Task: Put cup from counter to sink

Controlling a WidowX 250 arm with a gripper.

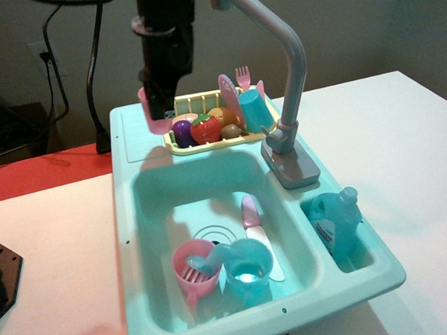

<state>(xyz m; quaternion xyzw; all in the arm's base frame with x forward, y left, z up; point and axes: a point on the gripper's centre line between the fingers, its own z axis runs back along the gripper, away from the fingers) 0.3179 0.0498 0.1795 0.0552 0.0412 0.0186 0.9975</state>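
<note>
A white tabletop (pixel 405 132) with a red strip at its left edge carries a light-teal toy sink unit, set against a dim grey wall. The black gripper (pixel 158 104) hangs over the unit's back-left corner, its jaws closed on the cup (pixel 153 115), which is lifted clear of the counter (pixel 138 144) with its shadow falling on the ledge below. Most of the cup is hidden behind the fingers; what shows is pale pink plastic at its left side and bottom.

Just right of the gripper sits a yellow dish rack (pixel 212 107) holding a purple toy fruit (pixel 183 132), a red strawberry (pixel 205 128), yellowish and brown pieces, a blue tumbler (pixel 253 109) and a pink fork (pixel 242 76) standing up. The grey faucet (pixel 284 81) rises from the rim beside the rack and arches leftward.

In front, the sink (pixel 150 209) has a circular grooved drain (pixel 214 235). In it lie a darker pink handled cup (pixel 195 270), a teal cup (pixel 247 269) touching it, and a pink-handled white knife (pixel 257 233). The small side well on the right holds a blue bottle (pixel 333 222).
</note>
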